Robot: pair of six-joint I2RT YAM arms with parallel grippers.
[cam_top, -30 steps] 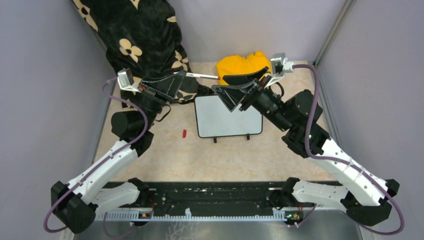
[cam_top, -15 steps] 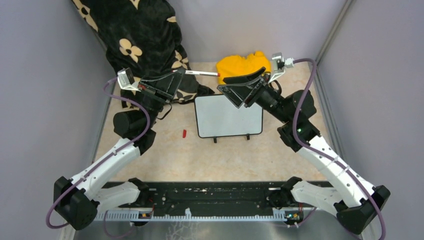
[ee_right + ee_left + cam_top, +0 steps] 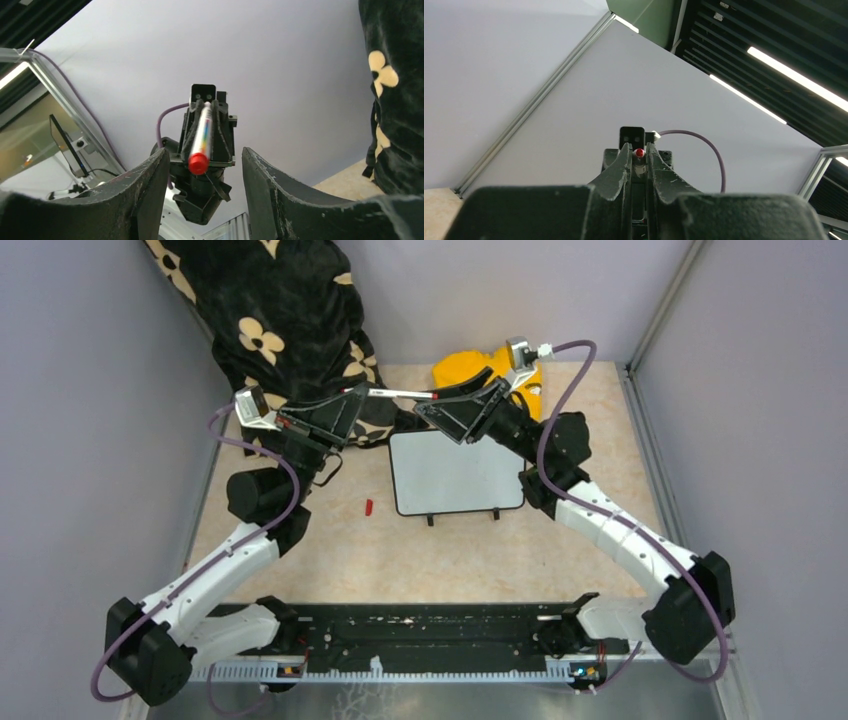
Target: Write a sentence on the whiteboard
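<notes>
Whiteboard (image 3: pixel 455 475): a small rectangular white board with a thin black rim and little black feet. It lies flat on the beige marbled table (image 3: pixel 330 550), below both sets of jaws and on my side of them. Its face looks bare to me.
Sentence: none written yet, as far as I can see.
Marker (image 3: pixel 202 132): a slim white pen with a red end, held level in the air, the red end pointing into the gap of the right jaws.
Left gripper (image 3: pixel 639 149): jaws pinched almost together on the marker's barrel, with the pen running out past the fingertips.
Right gripper (image 3: pixel 430 403): jaws spread wide on either side of the red end, touching nothing I can see and holding nothing.
Step in hand: a take by the right jaws, I judge. I cannot tell whether it is pulling a cap off or taking the pen over.
Doing it well: I'd centre the red end between the jaws, close squarely, then draw straight along the pen's axis. A skewed pull could twist the barrel in the left jaws.
Bystanders: a small red piece (image 3: pixel 368 507) lies on the table below the left jaws. A yellow cloth lump (image 3: pixel 465 365) sits just behind the right jaws.
</notes>
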